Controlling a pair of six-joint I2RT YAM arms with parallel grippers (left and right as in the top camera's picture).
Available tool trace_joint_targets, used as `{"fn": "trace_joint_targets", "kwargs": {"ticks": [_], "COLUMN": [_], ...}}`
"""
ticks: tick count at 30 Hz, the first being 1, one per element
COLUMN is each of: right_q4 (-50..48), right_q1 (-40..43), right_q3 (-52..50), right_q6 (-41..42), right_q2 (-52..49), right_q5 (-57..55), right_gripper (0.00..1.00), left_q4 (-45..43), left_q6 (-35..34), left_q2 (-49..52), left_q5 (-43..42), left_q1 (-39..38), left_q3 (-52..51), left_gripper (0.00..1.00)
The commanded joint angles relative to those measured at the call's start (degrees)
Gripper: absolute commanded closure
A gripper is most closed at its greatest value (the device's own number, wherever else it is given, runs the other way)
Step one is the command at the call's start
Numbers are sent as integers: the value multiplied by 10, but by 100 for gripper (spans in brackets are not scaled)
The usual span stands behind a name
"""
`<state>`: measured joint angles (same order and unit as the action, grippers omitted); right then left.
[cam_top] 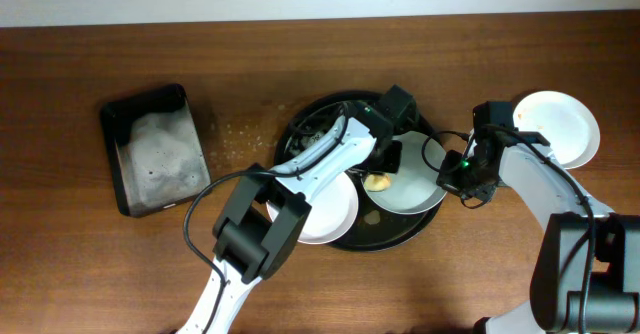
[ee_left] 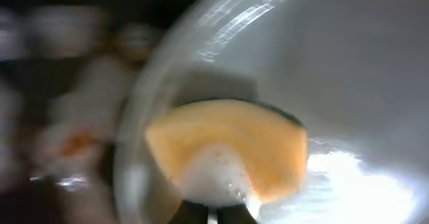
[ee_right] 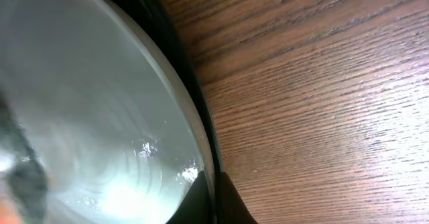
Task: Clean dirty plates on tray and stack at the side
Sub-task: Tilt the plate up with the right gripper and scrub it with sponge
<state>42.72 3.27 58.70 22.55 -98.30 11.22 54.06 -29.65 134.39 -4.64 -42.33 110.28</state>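
A yellow sponge [ee_left: 228, 150] is clamped in the left gripper [cam_top: 383, 170] and pressed onto a white plate [cam_top: 412, 192] on the black tray [cam_top: 386, 233]. The plate's rim is pinched by the right gripper [ee_right: 214, 200] (firmly closed). A second plate [cam_top: 330, 214] lies near the left gripper, also on the tray. A third plate [cam_top: 560, 124] rests on the tabletop [cam_top: 80, 264] beyond the right gripper.

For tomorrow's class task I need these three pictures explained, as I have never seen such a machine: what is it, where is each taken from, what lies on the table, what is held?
Two robot arms work at a wooden table. One picture looks down from above; the other two come from a camera on each wrist. On a black tray lie a wet plate and a second plate; a third plate sits apart on the right, a black tub of foam on the left. The left gripper holds a yellow sponge against the wet plate, whose rim the right gripper pinches.
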Motion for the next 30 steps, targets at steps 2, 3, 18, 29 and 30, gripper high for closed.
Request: {"fn": "trace_joint_targets", "kwargs": {"ticks": [2,3,18,29,30], "right_q4": [-1,-1,6,68,70], "right_q1": [-2,-3,-14,-187,-187], "right_q3": [-4,-4,66,118,118], "right_q6": [5,5,-78,-51,-43], "right_q2": [4,4,70,85,85], "right_q5": [-9,-10,-100,-413,-424], "right_gripper": [96,96,96,96,96], "left_q4": [48,50,96,75,75], "left_q6": [24,24,60,69,71], "left_q2": [32,32,24,22,19], "left_q5": [183,198,0,-110,-108], "left_q1": [7,7,23,54,57], "left_q3": [43,45,156,156,156], "left_gripper": [100,100,100,100,100]}}
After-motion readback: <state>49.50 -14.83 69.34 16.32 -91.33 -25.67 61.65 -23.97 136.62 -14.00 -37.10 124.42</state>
